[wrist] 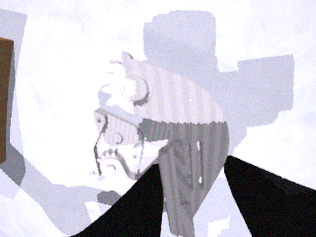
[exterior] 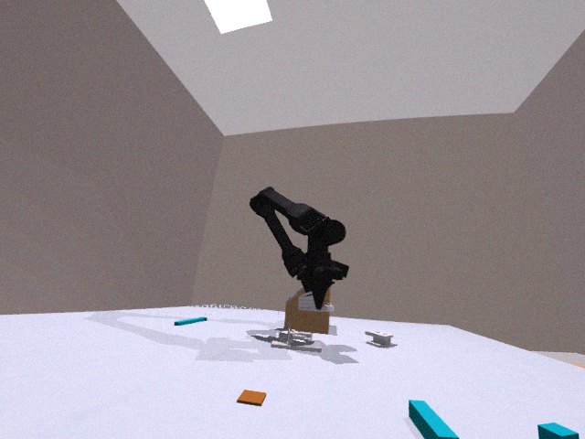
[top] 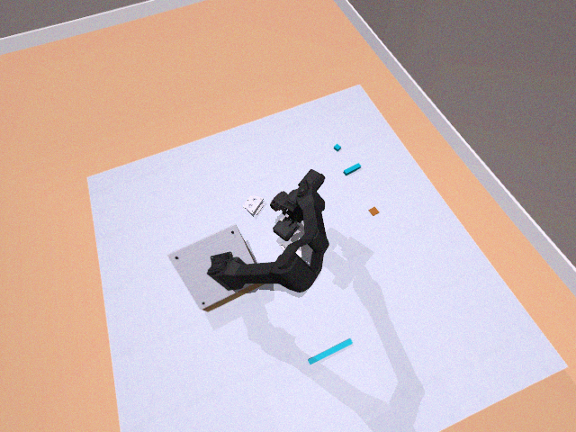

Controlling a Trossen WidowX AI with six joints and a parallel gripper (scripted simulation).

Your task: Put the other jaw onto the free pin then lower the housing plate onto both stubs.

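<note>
The tool (top: 289,216) (exterior: 319,306) (wrist: 193,168) is grasping the loose grey jaw (top: 279,219) (exterior: 312,302) (wrist: 183,99), pinched near its narrow end between two black fingers. In the exterior view the jaw is held up off the table (top: 185,172) (exterior: 142,373) (wrist: 64,64), roughly level, above the base (top: 283,243) (exterior: 309,348) (wrist: 111,169). It is apart from the base, so it is not on the free pin and the gear teeth are not meshed.

The wrist view shows the jaw's broad curved body and a round raised part near its toothed end. The base's small parts lie beyond it, partly washed out by glare; which of them is the free pin cannot be told.

The housing plate (top: 253,204) (exterior: 380,334) is off the stubs, on the far side of the tool from the orange tile (top: 373,211) (exterior: 251,397).

The arm's foot stands on a wooden block (top: 193,274) (exterior: 307,318) (wrist: 4,99) with a grey top. A long blue bar (top: 330,351) (exterior: 190,321) lies well apart from the base, while a short blue bar (top: 352,169) (exterior: 432,420) lies near a small blue block (top: 337,147) (exterior: 558,431).
</note>
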